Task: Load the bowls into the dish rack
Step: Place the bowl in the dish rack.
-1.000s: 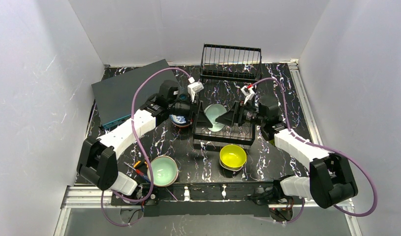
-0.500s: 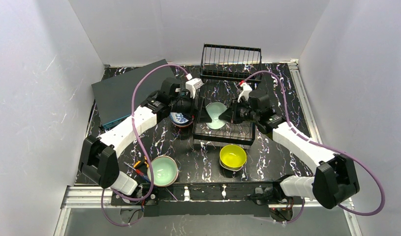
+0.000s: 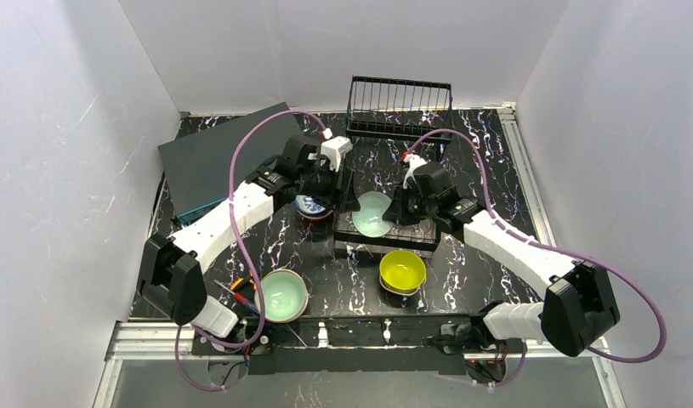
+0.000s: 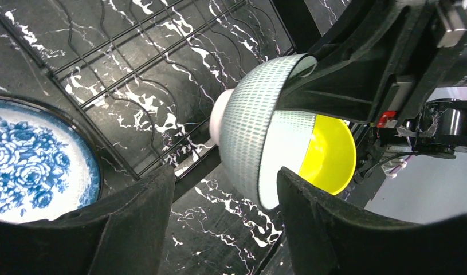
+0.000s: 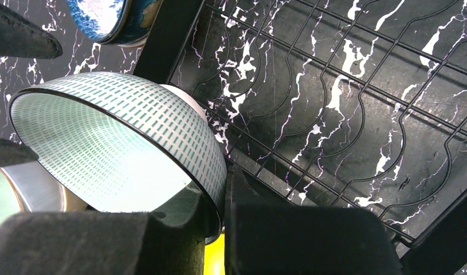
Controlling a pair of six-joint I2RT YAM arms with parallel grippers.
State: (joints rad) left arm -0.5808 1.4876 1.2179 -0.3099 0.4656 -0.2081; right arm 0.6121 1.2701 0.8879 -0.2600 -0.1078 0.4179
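Right claw (image 3: 392, 208) is clenched on the rim of the dashed bowl (image 3: 371, 212), one finger inside the lip and one outside. It holds the bowl tipped on edge just above the rack (image 3: 385, 246), over the left part of its wire floor. From the right wrist view the foot of the bowl points sideways. That tilt looks deliberate: a bowl on edge can drop between the wires and stand there, where a flat one would only sit on top.

Left claw (image 3: 343, 189) hangs released at the left side of the rack, jaws wide. The wrist view shows the bowl's outside wall in the gap, with neither finger touching it. My read is that it waits there to steady the bowl or take it over.

Three bowls sit on the tabletop (image 3: 487, 170) outside the rack. The blue bowl (image 4: 30, 160) is just beside its left edge, the yellow bowl (image 3: 402, 270) just in front of it, and the green bowl (image 3: 283, 295) well in front and to the left. Nothing is seated in the rack yet, so this looks like the first load, with lowering and letting go to come.
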